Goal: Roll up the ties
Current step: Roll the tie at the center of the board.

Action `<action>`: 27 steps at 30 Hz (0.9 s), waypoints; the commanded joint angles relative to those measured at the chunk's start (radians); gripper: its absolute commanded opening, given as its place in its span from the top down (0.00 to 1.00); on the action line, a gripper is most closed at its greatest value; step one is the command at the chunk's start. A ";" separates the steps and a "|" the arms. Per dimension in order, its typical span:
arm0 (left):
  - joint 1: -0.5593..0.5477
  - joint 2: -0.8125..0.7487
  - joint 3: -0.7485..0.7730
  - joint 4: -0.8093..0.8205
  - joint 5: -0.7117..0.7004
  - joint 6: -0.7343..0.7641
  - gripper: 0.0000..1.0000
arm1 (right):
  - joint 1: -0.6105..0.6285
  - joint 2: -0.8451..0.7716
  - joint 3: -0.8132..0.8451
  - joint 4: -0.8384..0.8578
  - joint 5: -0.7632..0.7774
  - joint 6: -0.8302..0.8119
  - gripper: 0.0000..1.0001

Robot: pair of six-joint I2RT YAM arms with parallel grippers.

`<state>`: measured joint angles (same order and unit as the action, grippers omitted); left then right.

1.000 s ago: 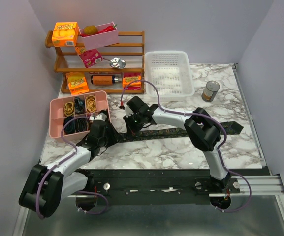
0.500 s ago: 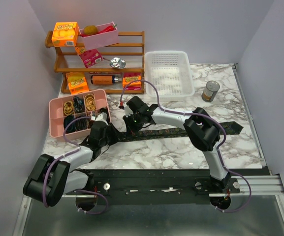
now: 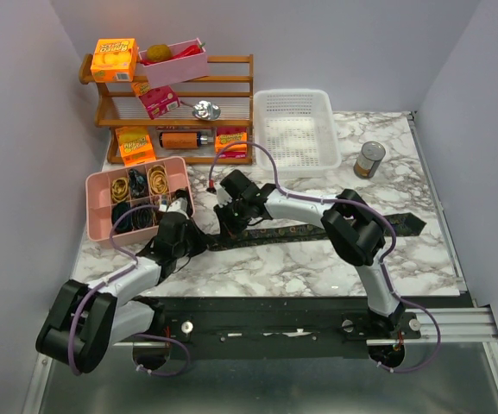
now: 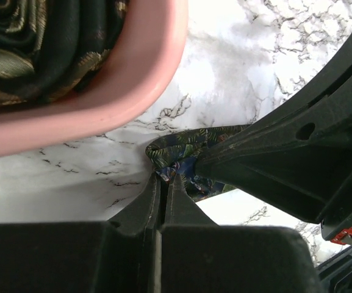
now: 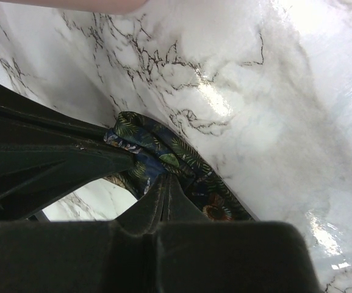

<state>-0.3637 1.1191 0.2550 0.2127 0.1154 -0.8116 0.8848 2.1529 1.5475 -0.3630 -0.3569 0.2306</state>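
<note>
A long dark tie with a leafy green print lies across the marble table from left of centre to the right side. Its left end is folded over into a small loop. My left gripper is shut on that folded end, the jaws pressed together on the fabric. My right gripper is shut on the same tie just to the right, and its black body touches the fold. In the right wrist view the tie bunches up at the fingertips.
A pink divider tray sits just behind my left gripper, its rim close to the fold, with dark gold-patterned fabric inside. A white basket, a tin can and a wooden shelf stand at the back.
My left gripper has closed on the tie's folded end, and the left arm has shifted a little. The right gripper has stayed shut on the tie in place.
</note>
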 commanded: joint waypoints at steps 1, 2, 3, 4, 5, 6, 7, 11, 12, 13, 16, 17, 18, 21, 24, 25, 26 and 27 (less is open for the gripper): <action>0.002 -0.034 0.050 -0.130 -0.051 0.040 1.00 | 0.003 0.022 0.000 -0.042 0.019 -0.017 0.99; 0.002 -0.039 0.056 -0.144 -0.056 0.043 1.00 | 0.003 0.022 0.000 -0.040 0.019 -0.017 1.00; 0.002 -0.047 0.070 -0.171 -0.060 0.046 1.00 | 0.003 0.022 0.002 -0.042 0.021 -0.017 1.00; 0.000 -0.050 0.076 -0.185 -0.066 0.054 1.00 | 0.003 0.022 0.002 -0.042 0.019 -0.017 0.99; 0.000 -0.053 0.085 -0.197 -0.071 0.057 1.00 | 0.005 0.022 0.002 -0.040 0.019 -0.017 1.00; 0.000 -0.059 0.101 -0.213 -0.079 0.061 1.00 | 0.003 0.022 0.002 -0.040 0.018 -0.016 0.99; 0.000 -0.059 0.110 -0.245 -0.089 0.071 1.00 | 0.005 0.022 0.002 -0.042 0.021 -0.016 1.00; 0.000 -0.051 0.156 -0.311 -0.100 0.101 1.00 | 0.003 0.027 0.008 -0.042 0.023 -0.017 1.00; -0.001 -0.044 0.174 -0.331 -0.102 0.107 1.00 | 0.003 0.031 0.013 -0.042 0.018 -0.017 1.00; -0.001 -0.039 0.184 -0.341 -0.102 0.114 1.00 | 0.003 0.033 0.017 -0.042 0.010 -0.017 1.00; -0.011 -0.018 0.217 -0.381 -0.108 0.137 1.00 | 0.003 0.041 0.026 -0.039 0.001 -0.013 1.00; -0.021 -0.013 0.227 -0.392 -0.108 0.141 1.00 | 0.003 0.042 0.026 -0.040 0.001 -0.011 0.99; -0.024 -0.001 0.242 -0.412 -0.137 0.147 1.00 | 0.003 0.042 0.026 -0.040 0.001 -0.010 0.99; -0.043 0.014 0.263 -0.443 -0.161 0.147 1.00 | 0.005 0.038 0.023 -0.042 -0.001 -0.010 1.00; -0.058 0.025 0.282 -0.466 -0.201 0.147 1.00 | 0.003 0.021 0.013 -0.040 0.004 -0.011 1.00; -0.063 0.028 0.285 -0.472 -0.218 0.150 1.00 | 0.003 0.015 0.013 -0.039 0.004 -0.010 0.99; -0.069 0.033 0.291 -0.478 -0.224 0.152 1.00 | 0.003 0.010 0.011 -0.040 0.001 -0.008 1.00; -0.073 0.038 0.302 -0.489 -0.232 0.152 1.00 | 0.005 0.004 0.013 -0.040 -0.001 -0.008 1.00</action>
<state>-0.4175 1.1400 0.5156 -0.2100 -0.0257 -0.6819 0.8871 2.1601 1.5532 -0.3710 -0.3565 0.2298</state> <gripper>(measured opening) 0.025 0.008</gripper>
